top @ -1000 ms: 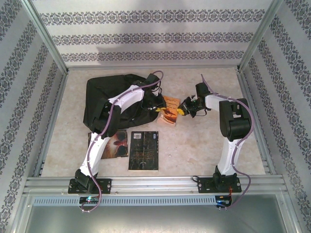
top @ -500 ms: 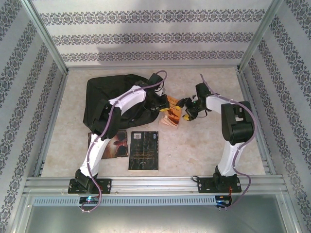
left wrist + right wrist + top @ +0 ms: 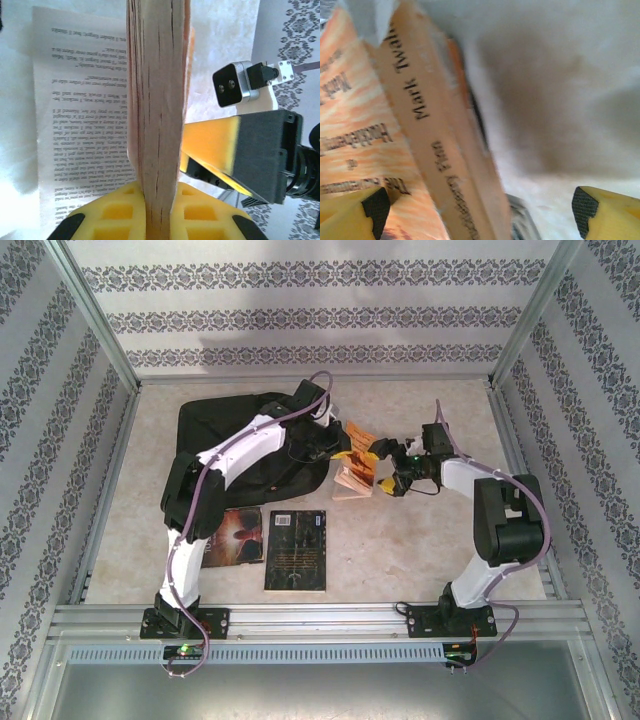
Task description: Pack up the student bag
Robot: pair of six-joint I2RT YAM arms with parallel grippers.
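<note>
1. the student bag (image 3: 225, 445) lies in the upper left of the top view, on the table (image 3: 420, 540).
2. the left gripper (image 3: 157, 217) grasps the upright orange book (image 3: 157, 100) by its page block, at bottom centre.
3. the right gripper (image 3: 480, 207) is released, jaws wide, near the book's spine.

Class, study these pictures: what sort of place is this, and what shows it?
Probably a robot test cell: a table boxed in by an aluminium frame and patterned wall panels, with a left arm and right arm bolted to a rail.
</note>
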